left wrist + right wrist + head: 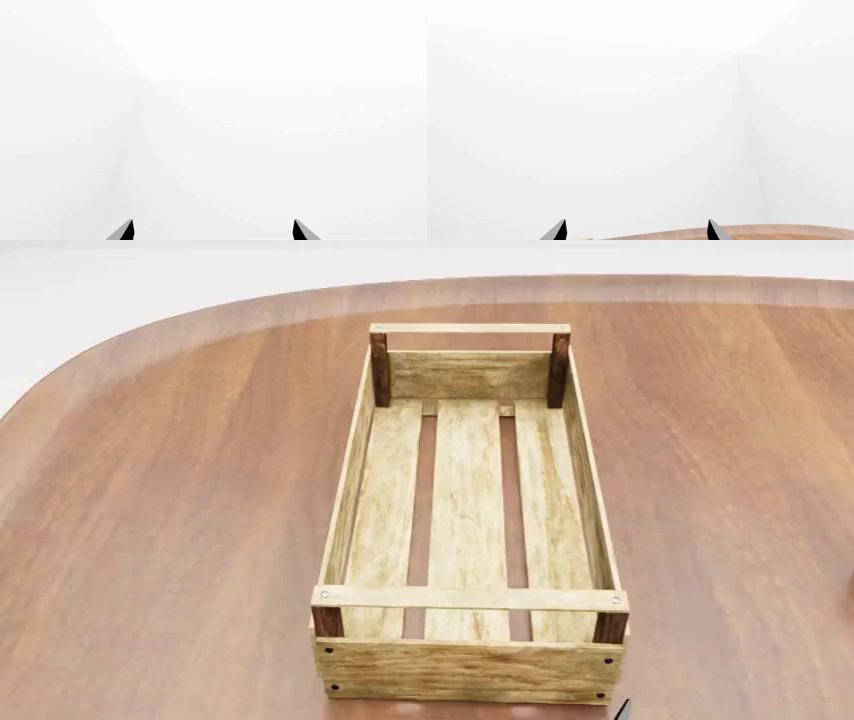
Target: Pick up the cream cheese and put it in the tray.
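We count one tray on one worktop in the head view. On that tray we count four dark corner posts, two at the far end and two at the near end, and two top rails, one at each end. Its bottom shows three broad slats with two gaps between them. In the left wrist view we count two dark fingertips of the left tool. In the right wrist view we count two more fingertips, those of the right tool. That makes two tools.
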Available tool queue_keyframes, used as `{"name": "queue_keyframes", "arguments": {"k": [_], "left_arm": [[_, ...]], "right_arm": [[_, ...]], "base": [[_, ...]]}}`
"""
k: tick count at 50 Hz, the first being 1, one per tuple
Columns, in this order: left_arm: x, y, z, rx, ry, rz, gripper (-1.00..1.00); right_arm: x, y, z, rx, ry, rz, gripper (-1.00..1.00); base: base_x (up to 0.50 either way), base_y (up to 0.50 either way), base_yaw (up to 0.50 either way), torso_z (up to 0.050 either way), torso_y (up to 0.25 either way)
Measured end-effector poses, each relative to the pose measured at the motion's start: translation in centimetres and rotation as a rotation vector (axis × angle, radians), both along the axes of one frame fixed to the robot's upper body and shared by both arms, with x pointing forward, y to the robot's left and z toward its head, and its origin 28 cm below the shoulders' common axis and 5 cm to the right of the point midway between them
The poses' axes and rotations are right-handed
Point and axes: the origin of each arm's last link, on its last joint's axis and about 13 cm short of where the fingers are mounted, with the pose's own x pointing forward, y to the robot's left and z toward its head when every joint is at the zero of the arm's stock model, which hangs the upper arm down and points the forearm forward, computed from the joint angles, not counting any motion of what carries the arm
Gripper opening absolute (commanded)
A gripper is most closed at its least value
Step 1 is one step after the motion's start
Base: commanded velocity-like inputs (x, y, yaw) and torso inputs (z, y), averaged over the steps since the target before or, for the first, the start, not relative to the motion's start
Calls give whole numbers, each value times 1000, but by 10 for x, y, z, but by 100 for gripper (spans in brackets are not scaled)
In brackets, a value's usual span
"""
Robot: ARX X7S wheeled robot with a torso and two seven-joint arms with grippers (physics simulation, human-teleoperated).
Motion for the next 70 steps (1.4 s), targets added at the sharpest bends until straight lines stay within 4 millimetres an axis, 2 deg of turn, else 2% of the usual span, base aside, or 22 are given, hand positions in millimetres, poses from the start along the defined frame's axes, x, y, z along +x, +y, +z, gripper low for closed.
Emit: {"name": "queue_keyframes", "arguments": {"k": [70], "left_arm": [[0,-1,0,5,3,2,100]], "right_arm": [[1,1,0,-17,4,-8,100]], "base": [[207,0,0,0,0]]}}
